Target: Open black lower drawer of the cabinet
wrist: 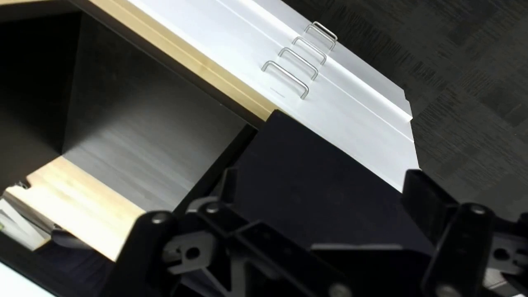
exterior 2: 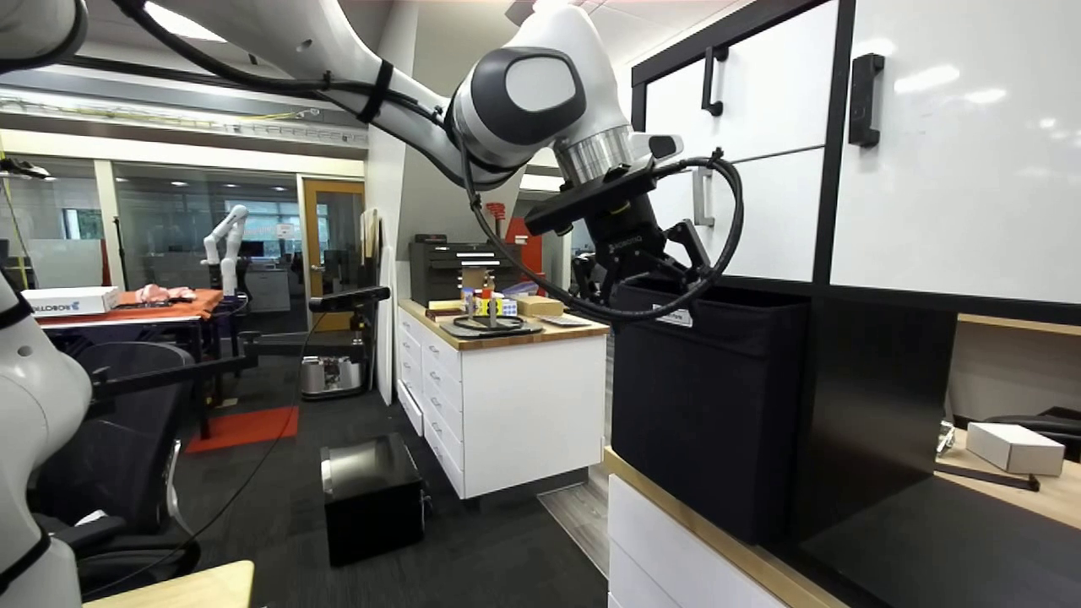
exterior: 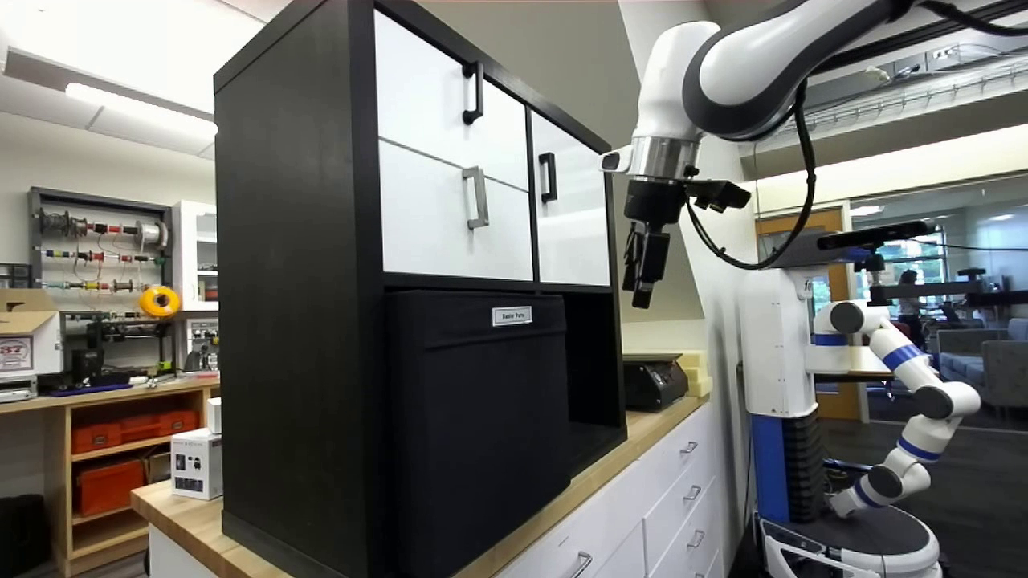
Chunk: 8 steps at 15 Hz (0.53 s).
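Note:
The cabinet [exterior: 289,281] is big and black, with white upper fronts and thin handles. The black lower drawer [exterior: 482,417] is a dark fabric-like front with a small pale label near its top edge. In an exterior view the drawer [exterior 2: 701,405] stands out past the cabinet frame, its side and top rim showing. My gripper [exterior: 638,293] is in front of the drawer, near top-edge height; contact cannot be told. In an exterior view the gripper [exterior 2: 646,283] overlaps the label. In the wrist view the gripper [wrist: 321,175] is open and the drawer [wrist: 288,152] shows between its fingers.
An open compartment [wrist: 136,103] lies beside the drawer. A wooden counter edge [exterior: 594,482] runs below, over white counter drawers [exterior: 610,514] with silver handles. A black device [exterior: 654,381] stands beyond the cabinet. A cable [exterior 2: 735,219] loops around my gripper.

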Motion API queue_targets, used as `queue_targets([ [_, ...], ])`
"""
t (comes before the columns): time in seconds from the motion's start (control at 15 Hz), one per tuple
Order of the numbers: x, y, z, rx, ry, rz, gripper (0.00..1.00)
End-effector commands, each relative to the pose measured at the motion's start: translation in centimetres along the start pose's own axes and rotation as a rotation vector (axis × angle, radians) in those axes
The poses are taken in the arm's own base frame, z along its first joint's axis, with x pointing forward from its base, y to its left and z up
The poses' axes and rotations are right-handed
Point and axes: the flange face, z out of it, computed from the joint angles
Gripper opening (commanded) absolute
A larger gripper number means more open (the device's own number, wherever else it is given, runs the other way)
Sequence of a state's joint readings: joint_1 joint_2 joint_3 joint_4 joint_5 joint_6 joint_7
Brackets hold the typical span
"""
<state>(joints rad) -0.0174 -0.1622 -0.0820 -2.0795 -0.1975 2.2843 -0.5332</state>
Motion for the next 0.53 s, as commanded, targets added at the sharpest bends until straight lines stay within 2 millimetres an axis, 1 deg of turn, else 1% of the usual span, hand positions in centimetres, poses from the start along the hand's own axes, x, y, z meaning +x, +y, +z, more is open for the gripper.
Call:
queue_targets([
  [0.0, 2.4, 0.0, -0.8, -0.021, 0.081, -0.089, 1.00],
  [0.33, 5.2, -1.0, -1.3, -0.056, 0.155, -0.198, 1.00],
  [0.47, 6.2, -1.3, -1.1, -0.069, 0.173, -0.236, 1.00],
])
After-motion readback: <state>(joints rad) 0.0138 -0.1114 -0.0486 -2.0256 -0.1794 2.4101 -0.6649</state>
